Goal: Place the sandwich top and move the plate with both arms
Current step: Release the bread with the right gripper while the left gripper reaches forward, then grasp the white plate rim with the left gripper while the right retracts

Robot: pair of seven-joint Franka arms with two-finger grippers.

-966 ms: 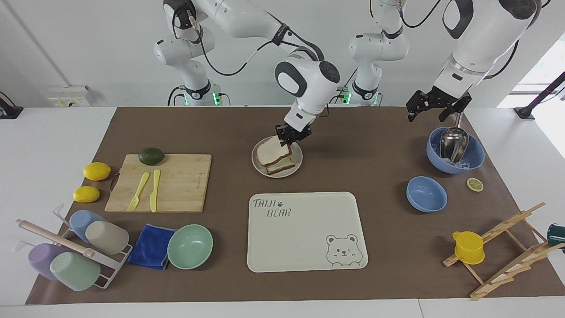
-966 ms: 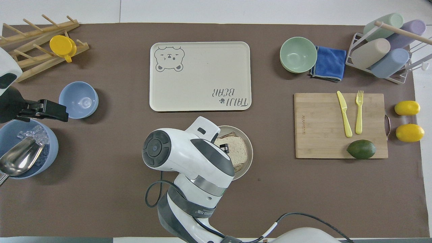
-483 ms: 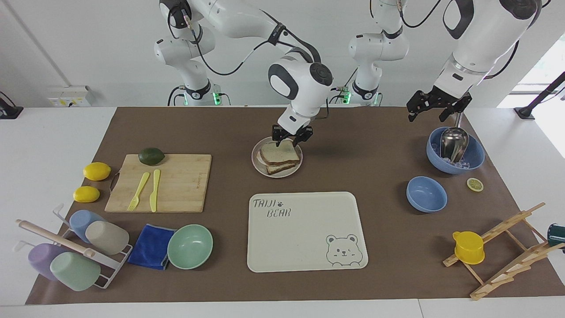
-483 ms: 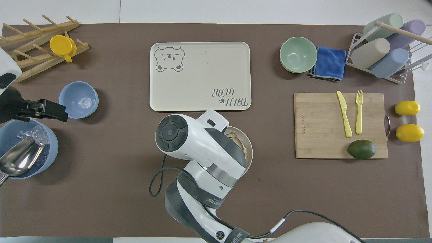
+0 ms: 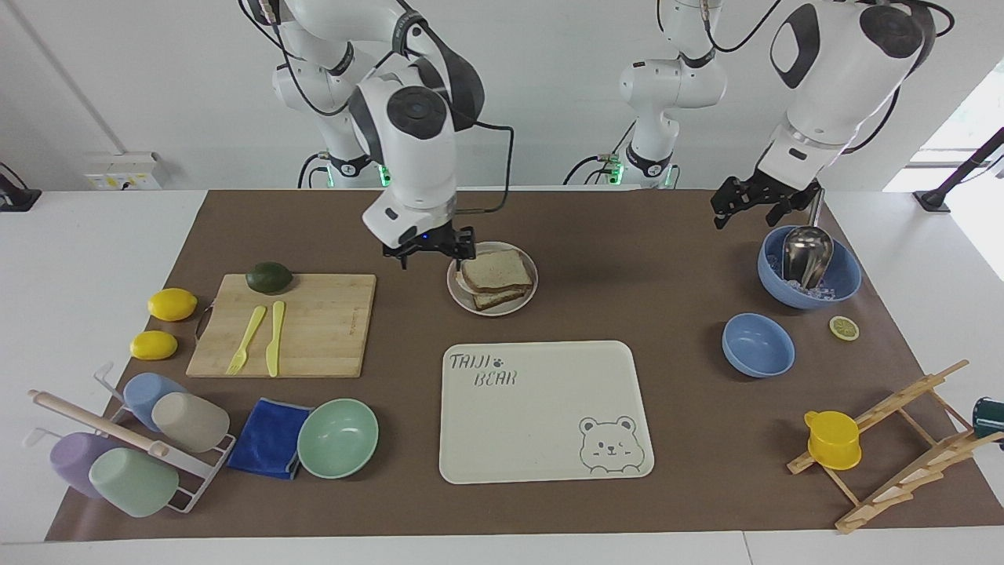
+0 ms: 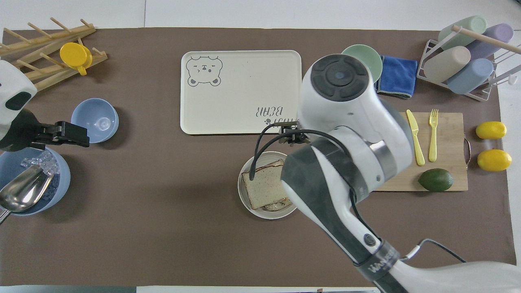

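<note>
The sandwich top (image 5: 496,269) (image 6: 263,188) lies flat on the stacked sandwich on the small round plate (image 5: 453,284) (image 6: 243,199), in the middle of the brown mat. My right gripper (image 5: 436,254) hangs open and empty just off the plate's rim, toward the right arm's end of the table. In the overhead view the right arm covers most of the right gripper (image 6: 294,137). My left gripper (image 5: 751,213) (image 6: 67,136) waits open in the air beside the big blue bowl (image 5: 808,275), holding nothing.
A cream bear tray (image 5: 541,424) lies farther from the robots than the plate. A cutting board (image 5: 321,329) with fork, knife and avocado sits toward the right arm's end. A small blue bowl (image 5: 758,344), a lemon slice (image 5: 844,327) and a wooden rack (image 5: 902,439) are toward the left arm's end.
The right gripper opened and let the sandwich top drop flat onto the stack. It then swung off the plate toward the right arm's end. The left gripper barely shifted.
</note>
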